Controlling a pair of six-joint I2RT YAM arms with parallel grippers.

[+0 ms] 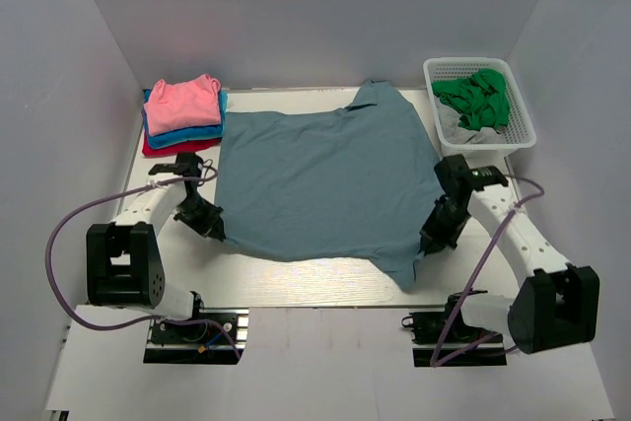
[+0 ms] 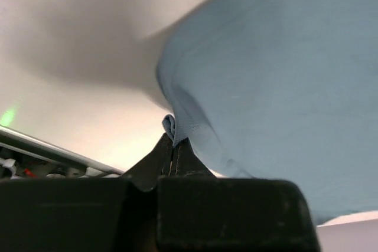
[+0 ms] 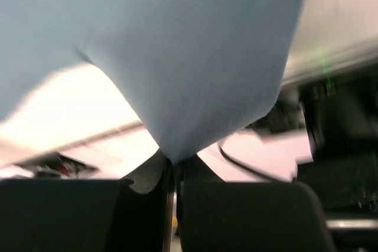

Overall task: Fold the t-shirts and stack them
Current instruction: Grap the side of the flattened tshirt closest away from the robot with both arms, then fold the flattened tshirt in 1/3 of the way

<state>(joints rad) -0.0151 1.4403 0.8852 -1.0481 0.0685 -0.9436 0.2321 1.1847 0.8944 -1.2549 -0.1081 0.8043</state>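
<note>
A large slate-blue t-shirt (image 1: 325, 179) lies spread across the middle of the white table. My left gripper (image 1: 211, 230) is shut on its near left edge; the left wrist view shows a small fold of the slate-blue t-shirt (image 2: 248, 75) pinched between the fingertips of the left gripper (image 2: 172, 141). My right gripper (image 1: 426, 247) is shut on the near right corner, and the right wrist view shows the slate-blue t-shirt (image 3: 177, 57) drawn to a point in the closed right gripper (image 3: 174, 162). A folded stack of t-shirts (image 1: 183, 112), pink on bright blue on red, sits at the back left.
A white mesh basket (image 1: 463, 69) at the back right holds a crumpled green cloth (image 1: 476, 99) over a pale one. Grey walls close in both sides and the back. The arm bases and their purple cables (image 1: 61, 253) occupy the near edge.
</note>
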